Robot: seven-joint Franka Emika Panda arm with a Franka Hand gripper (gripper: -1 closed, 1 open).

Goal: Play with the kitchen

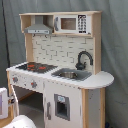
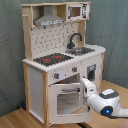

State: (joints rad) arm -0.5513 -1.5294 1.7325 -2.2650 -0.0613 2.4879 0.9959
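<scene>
The kitchen is a white and light-wood toy unit, seen in both exterior views. It has a black-red hob, a steel sink with a black faucet, a grey hood and a microwave. My gripper is at the upper right corner of the windowed oven door, by its top rail. The white arm reaches in from the second exterior view's lower right. In the first exterior view only white parts of the arm show at the bottom left.
A grey curtain hangs behind the kitchen. The unit stands on a wooden floor. A lower cabinet door with a dark panel sits under the sink. A rounded counter end juts out at the first exterior view's right.
</scene>
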